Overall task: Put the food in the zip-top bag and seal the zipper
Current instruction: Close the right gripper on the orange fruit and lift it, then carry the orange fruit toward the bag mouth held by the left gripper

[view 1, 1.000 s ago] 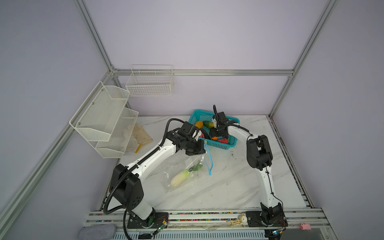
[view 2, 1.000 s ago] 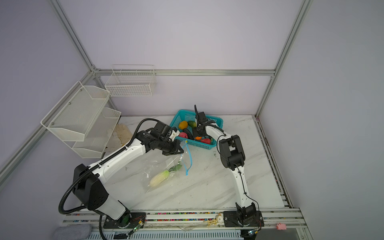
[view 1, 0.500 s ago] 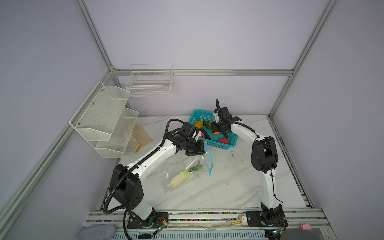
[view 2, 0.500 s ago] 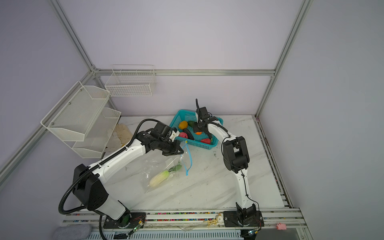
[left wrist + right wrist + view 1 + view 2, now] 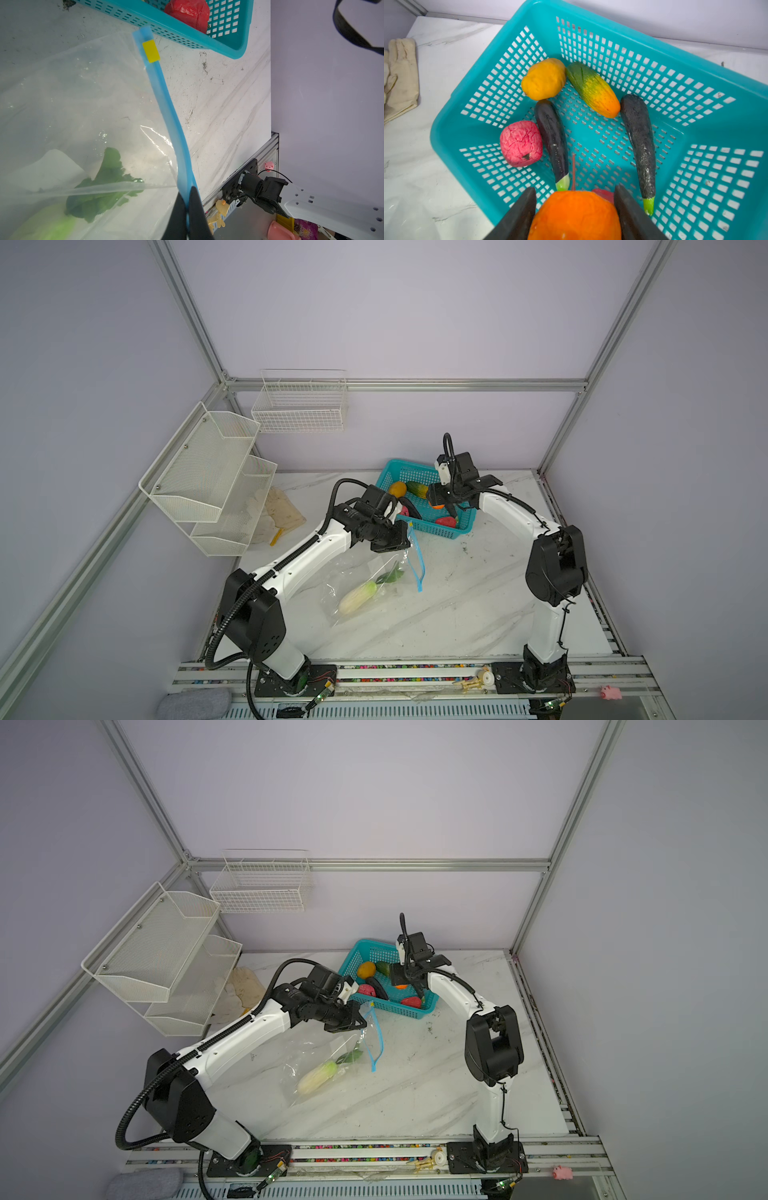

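- Largest worry, the mouth of the zip-top bag (image 5: pixel 361 572): lies mostly flat on the table, with the white radish (image 5: pixel 355 599) already inside, and is lifted at one point of the zipper (image 5: pixel 166 108) only. Probably too narrow an opening, so a dropped piece may hit the blue strip and roll away over the marble.
- Next, the pinch of the left gripper (image 5: pixel 188 193): jaws pressed together on the thin zipper strip, apart from the yellow slider (image 5: pixel 151 51). Smooth plastic, so may slide out when the weight of falling food pulls on it.
- Then the orange (image 5: pixel 575 216): sits between the half-spread jaws of the right gripper (image 5: pixel 574 190), both fingers against its sides, above the teal basket (image 5: pixel 452 116). Round and firm, so may squirt out on the way across to the bag.
- Smaller: may knock the basket rim if carried too low.
- Much left to move from the basket: mango (image 5: pixel 544 79), cucumber (image 5: pixel 592 89), two eggplants (image 5: pixel 552 137), pink piece (image 5: pixel 521 143), red piece (image 5: pixel 187 11).
- Smallest: slider at the far end of the strip, sealing not yet possible.
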Robot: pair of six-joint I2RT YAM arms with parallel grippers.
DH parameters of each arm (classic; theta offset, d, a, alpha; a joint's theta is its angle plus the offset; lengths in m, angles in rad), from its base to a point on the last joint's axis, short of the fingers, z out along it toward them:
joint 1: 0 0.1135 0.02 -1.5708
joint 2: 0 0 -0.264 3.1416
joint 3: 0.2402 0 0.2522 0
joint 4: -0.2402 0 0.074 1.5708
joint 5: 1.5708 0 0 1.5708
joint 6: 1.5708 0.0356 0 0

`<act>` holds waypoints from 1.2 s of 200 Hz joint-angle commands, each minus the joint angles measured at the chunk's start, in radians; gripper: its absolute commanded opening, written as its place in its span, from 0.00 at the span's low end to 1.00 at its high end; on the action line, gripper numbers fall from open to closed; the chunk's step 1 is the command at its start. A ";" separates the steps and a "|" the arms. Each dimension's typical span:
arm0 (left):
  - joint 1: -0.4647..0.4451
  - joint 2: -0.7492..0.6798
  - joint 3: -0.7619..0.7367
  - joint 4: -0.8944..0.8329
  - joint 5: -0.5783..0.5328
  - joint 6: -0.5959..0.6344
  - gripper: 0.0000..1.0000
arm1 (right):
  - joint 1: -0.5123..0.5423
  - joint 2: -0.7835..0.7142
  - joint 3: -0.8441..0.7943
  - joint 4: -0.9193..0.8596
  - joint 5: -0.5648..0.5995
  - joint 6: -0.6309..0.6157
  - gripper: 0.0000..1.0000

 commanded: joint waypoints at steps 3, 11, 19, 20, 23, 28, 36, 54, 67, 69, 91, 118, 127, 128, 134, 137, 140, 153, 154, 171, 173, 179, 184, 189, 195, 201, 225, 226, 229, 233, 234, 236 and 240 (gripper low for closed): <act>-0.002 -0.037 -0.014 0.029 0.003 0.000 0.00 | 0.004 -0.098 -0.086 0.032 -0.074 0.030 0.61; -0.004 -0.036 -0.010 0.029 0.005 0.000 0.00 | 0.003 -0.126 -0.116 0.035 -0.095 0.037 0.61; -0.003 -0.037 -0.008 0.029 0.005 0.000 0.00 | 0.003 -0.158 -0.152 0.038 -0.119 0.046 0.61; -0.003 -0.037 -0.008 0.030 0.005 0.000 0.00 | 0.004 -0.162 -0.155 0.039 -0.121 0.047 0.61; -0.003 -0.037 -0.007 0.029 0.004 0.000 0.00 | 0.004 -0.176 -0.168 0.038 -0.125 0.052 0.61; -0.003 -0.037 -0.005 0.030 0.006 0.000 0.00 | 0.004 -0.196 -0.191 0.040 -0.131 0.060 0.61; -0.003 -0.037 -0.003 0.029 0.006 0.001 0.00 | 0.004 -0.231 -0.225 0.050 -0.161 0.075 0.61; -0.003 -0.036 0.002 0.028 0.005 0.001 0.00 | 0.004 -0.308 -0.311 0.085 -0.246 0.113 0.61; -0.004 -0.034 0.004 0.029 0.005 0.001 0.00 | 0.004 -0.357 -0.363 0.111 -0.303 0.144 0.61; -0.003 -0.035 0.005 0.029 0.005 0.001 0.00 | 0.005 -0.364 -0.370 0.112 -0.309 0.146 0.61; -0.003 -0.028 0.010 0.029 0.007 -0.001 0.00 | 0.012 -0.413 -0.424 0.113 -0.357 0.169 0.60; -0.003 -0.027 0.017 0.031 0.006 -0.003 0.00 | 0.030 -0.448 -0.471 0.129 -0.401 0.190 0.60; -0.003 -0.026 0.019 0.030 0.005 -0.003 0.00 | 0.036 -0.455 -0.485 0.138 -0.413 0.199 0.60; -0.003 -0.026 0.019 0.030 0.005 -0.003 0.00 | 0.037 -0.457 -0.487 0.139 -0.413 0.200 0.61; -0.003 -0.028 0.021 0.030 0.005 -0.005 0.00 | 0.042 -0.460 -0.496 0.149 -0.420 0.209 0.60; -0.003 -0.028 0.021 0.030 0.004 -0.005 0.00 | 0.044 -0.461 -0.499 0.153 -0.425 0.212 0.60; -0.003 -0.029 0.021 0.030 0.004 -0.006 0.00 | 0.047 -0.462 -0.502 0.156 -0.429 0.214 0.60; -0.003 -0.032 0.020 0.030 0.002 -0.008 0.00 | 0.061 -0.462 -0.516 0.172 -0.437 0.224 0.60; -0.003 -0.032 0.021 0.030 0.003 -0.008 0.00 | 0.062 -0.461 -0.517 0.173 -0.437 0.224 0.60; -0.003 -0.036 0.017 0.031 0.001 -0.009 0.00 | 0.082 -0.453 -0.526 0.183 -0.439 0.227 0.60; -0.002 -0.036 0.017 0.030 0.001 -0.009 0.00 | 0.083 -0.452 -0.527 0.185 -0.439 0.227 0.60; -0.002 -0.037 0.015 0.030 0.001 -0.010 0.00 | 0.089 -0.448 -0.532 0.194 -0.440 0.230 0.60; -0.003 -0.038 0.015 0.030 0.001 -0.011 0.00 | 0.093 -0.445 -0.534 0.200 -0.442 0.234 0.60; -0.003 -0.040 0.014 0.030 0.002 -0.011 0.00 | 0.098 -0.440 -0.538 0.207 -0.443 0.237 0.60; -0.004 -0.042 0.013 0.030 0.000 -0.011 0.00 | 0.104 -0.436 -0.539 0.216 -0.446 0.242 0.60; -0.004 -0.043 0.011 0.030 0.001 -0.011 0.00 | 0.110 -0.432 -0.541 0.222 -0.447 0.244 0.60; -0.003 -0.050 0.006 0.030 -0.002 -0.013 0.00 | 0.127 -0.416 -0.547 0.245 -0.452 0.250 0.60; -0.002 -0.050 0.007 0.030 -0.002 -0.013 0.00 | 0.127 -0.416 -0.548 0.246 -0.452 0.251 0.60; -0.003 -0.051 0.007 0.030 -0.002 -0.014 0.00 | 0.129 -0.414 -0.550 0.248 -0.452 0.252 0.60; -0.002 -0.052 0.006 0.032 -0.004 -0.014 0.00 | 0.128 -0.411 -0.553 0.252 -0.452 0.254 0.60; -0.003 -0.052 0.005 0.031 -0.003 -0.014 0.00 | 0.129 -0.411 -0.553 0.253 -0.452 0.253 0.60; -0.002 -0.053 0.004 0.033 -0.004 -0.015 0.00 | 0.130 -0.410 -0.555 0.255 -0.452 0.253 0.60; -0.003 -0.054 0.003 0.031 -0.004 -0.016 0.00 | 0.130 -0.409 -0.558 0.258 -0.454 0.255 0.60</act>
